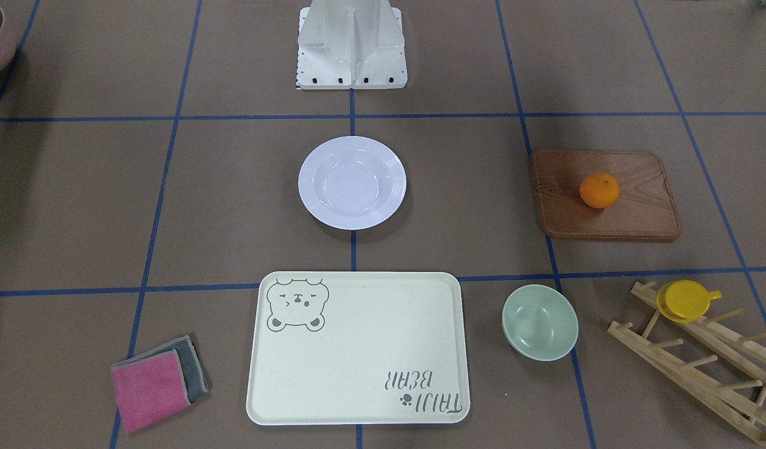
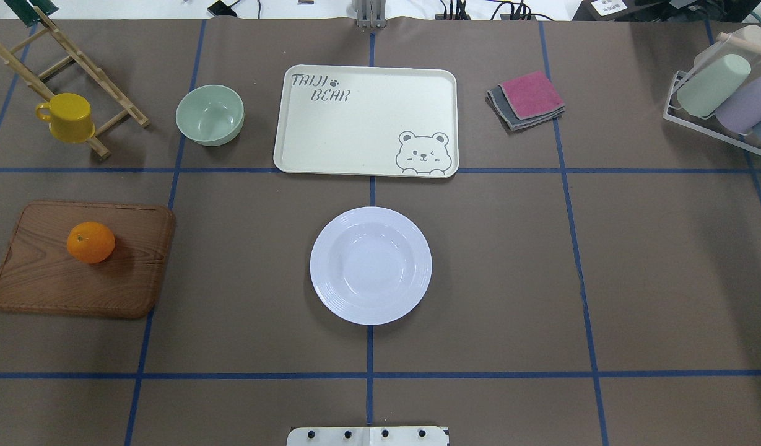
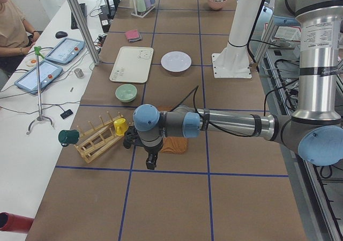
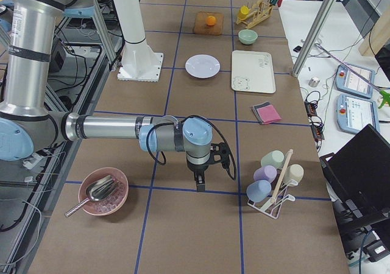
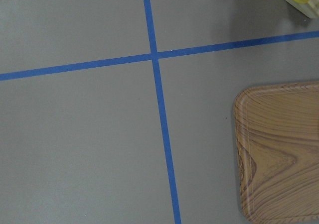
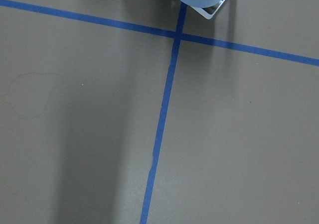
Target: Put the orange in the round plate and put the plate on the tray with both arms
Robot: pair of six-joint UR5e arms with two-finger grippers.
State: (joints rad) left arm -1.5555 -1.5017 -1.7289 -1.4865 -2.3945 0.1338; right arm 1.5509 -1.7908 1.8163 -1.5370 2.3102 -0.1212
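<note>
One tray (image 2: 368, 124). Just beside it, toward the robot, one round plate (image 2: 371, 265). On the robot's left of it, one pale-green bowl (image 2: 210, 114). On the other side, two folded cloths: one pink cloth (image 2: 532, 93), one grey cloth (image 2: 499, 105). Farther left of the tray are one wooden board (image 2: 46, 279) bearing one orange (image 2: 91, 242), and one wooden rack (image 3: 96, 142) with two cups — one yellow cup (image 2: 67, 118), one dark-green cup (image 3: 68, 137). Far right of the tray are one cup rack (image 4: 280, 182) holding four pastel cups (image 4: 272, 159), and one pink bowl (image 4: 103, 192). Two arms: left arm (image 3: 230, 124), right arm (image 4: 109, 128).

Overhead and front-facing views look steeply down from opposite sides, sharing the tray (image 2: 368, 124).
</note>
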